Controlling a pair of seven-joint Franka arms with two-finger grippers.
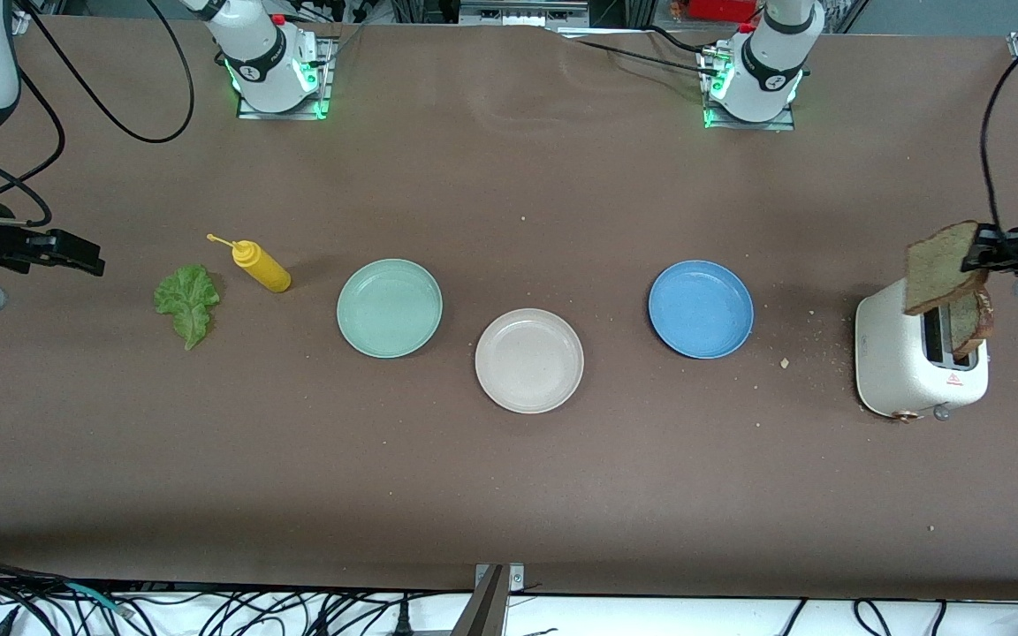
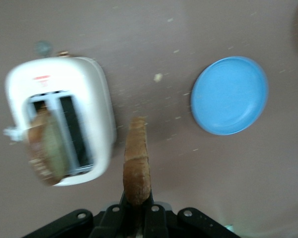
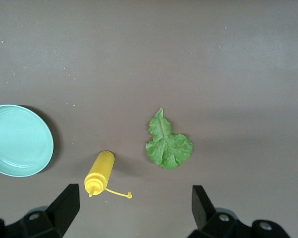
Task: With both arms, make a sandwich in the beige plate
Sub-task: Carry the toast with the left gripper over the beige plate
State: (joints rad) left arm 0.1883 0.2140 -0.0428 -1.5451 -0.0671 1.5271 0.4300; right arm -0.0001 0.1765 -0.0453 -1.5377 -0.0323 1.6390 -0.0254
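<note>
**Operator:** Report the layout along the table, starting from the right arm's end.

**Technician:** The right gripper (image 1: 76, 256) hangs in the air at that end edge with its jaws spread wide and nothing between them. This arm waits. The lettuce leaf (image 1: 187, 302) lies flat on the table near it, with the yellow squeeze bottle (image 1: 262, 267) on its side just beside the leaf. Both are apart from the plates, so either can be picked without disturbing them.

**Operator:** And the plates?

**Technician:** Three in a loose row across the middle. First the mint green plate (image 1: 390, 308), then the beige plate (image 1: 529, 360), which sits nearest the front camera's edge of the three, then the blue plate (image 1: 701, 308). All three are bare. No part of the sandwich is on the beige plate yet.

**Operator:** State of the left arm?

**Technician:** The left gripper (image 1: 986, 250) is over the white toaster (image 1: 907, 362) at the left arm's end of the table. Its fingers are clamped on the crust edge of a bread slice (image 1: 946, 265), which hangs on edge, clear of the slots. A grip on the edge probably leaves the broad face free for laying flat. A second slice (image 1: 973, 322) stands in a toaster slot.

**Operator:** Stage of work?

**Technician:** Early, in my judgement: first slice lifted, not yet carried to the beige plate.
</note>
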